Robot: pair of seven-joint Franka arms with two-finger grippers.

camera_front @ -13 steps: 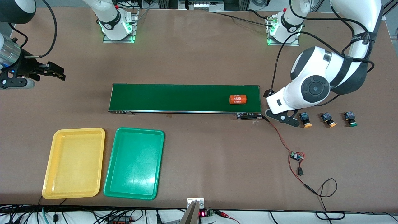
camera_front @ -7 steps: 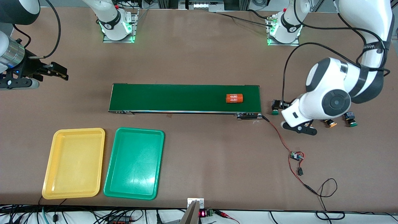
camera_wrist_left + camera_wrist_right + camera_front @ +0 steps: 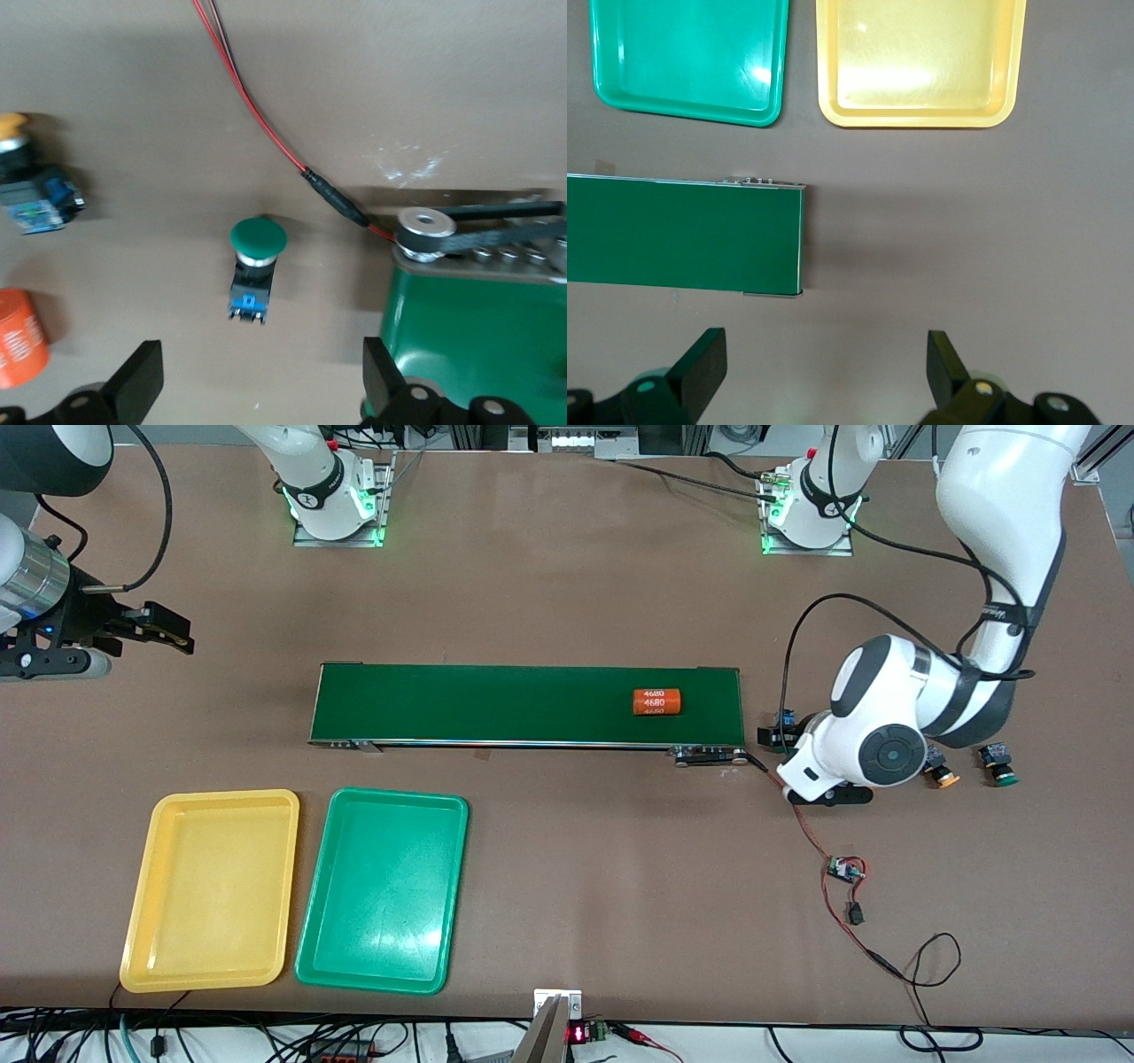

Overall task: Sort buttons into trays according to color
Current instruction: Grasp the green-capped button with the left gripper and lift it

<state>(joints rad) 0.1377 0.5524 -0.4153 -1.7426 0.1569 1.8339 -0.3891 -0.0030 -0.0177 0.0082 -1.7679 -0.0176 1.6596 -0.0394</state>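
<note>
Low in the front view, toward the right arm's end, you see the yellow tray (image 3: 142,886) and the green tray (image 3: 312,903) side by side, both empty. Midway up, at the left arm's end, a yellow button (image 3: 943,774) and a green button (image 3: 999,767) lie on the table. Your left gripper (image 3: 261,390) hangs with jaws wide over another green button (image 3: 257,266), just beside the belt (image 3: 496,704) end. Higher up, your right gripper (image 3: 168,633) waits, jaws spread, over bare table.
</note>
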